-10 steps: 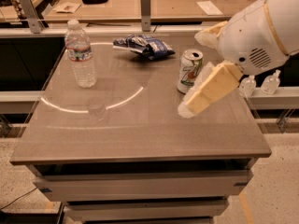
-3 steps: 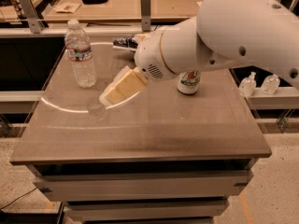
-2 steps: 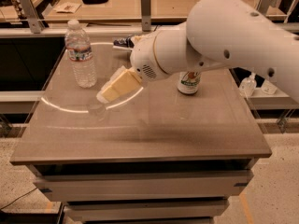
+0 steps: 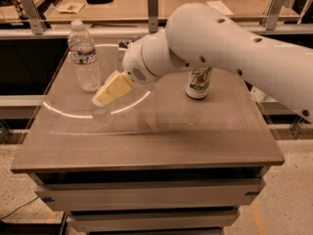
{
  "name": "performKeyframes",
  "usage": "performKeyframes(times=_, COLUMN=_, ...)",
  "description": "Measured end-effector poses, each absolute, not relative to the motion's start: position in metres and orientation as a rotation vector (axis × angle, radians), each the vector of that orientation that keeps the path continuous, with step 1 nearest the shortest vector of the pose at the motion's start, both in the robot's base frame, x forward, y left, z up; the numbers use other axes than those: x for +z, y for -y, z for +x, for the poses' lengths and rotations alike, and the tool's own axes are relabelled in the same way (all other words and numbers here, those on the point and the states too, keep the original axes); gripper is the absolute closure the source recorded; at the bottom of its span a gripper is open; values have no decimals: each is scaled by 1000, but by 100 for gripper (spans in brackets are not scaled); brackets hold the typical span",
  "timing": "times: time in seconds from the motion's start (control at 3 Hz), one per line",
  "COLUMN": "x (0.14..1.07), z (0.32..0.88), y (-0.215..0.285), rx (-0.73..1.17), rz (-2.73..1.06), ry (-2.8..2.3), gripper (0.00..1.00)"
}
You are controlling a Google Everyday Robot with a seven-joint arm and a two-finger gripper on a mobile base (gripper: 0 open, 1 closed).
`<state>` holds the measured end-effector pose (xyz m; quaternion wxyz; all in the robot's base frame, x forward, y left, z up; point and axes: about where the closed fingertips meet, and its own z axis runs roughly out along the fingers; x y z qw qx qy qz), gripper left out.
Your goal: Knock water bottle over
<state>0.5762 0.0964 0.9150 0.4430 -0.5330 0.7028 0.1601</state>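
Observation:
The water bottle (image 4: 84,57) stands upright at the back left of the grey table (image 4: 146,141); it is clear and ribbed, with a white cap and a reddish-blue label band. My gripper (image 4: 100,100), with cream-coloured fingers, hangs just right of and in front of the bottle's base, a small gap apart from it. My large white arm reaches in from the right across the table.
A green-and-white 7UP can (image 4: 198,82) stands at the back right, partly behind my arm. Beyond the table runs a metal rail with posts (image 4: 152,4) and a wooden bench with small items. The table's front edge drops to drawers below.
My arm has swept from the right side of the table to the left; the gripper now sits closer to the bottle's base. The bottle still stands upright.

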Motion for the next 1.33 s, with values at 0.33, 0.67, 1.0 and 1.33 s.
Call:
performKeyframes(times=0.33, x=905, z=596, y=-122, rx=434, rz=-1310, ry=-1771, gripper=0)
performKeyframes(times=0.67, x=890, z=612, y=-150, rx=526, rz=-1251, ry=-1787, gripper=0)
performKeyframes(times=1.0, x=880, z=625, y=-176, rx=640, rz=-1146, ry=-1753, gripper=0)
performKeyframes(times=1.33, x=882, z=636, y=-196, rx=705, rz=-1075, ry=-1717, gripper=0)
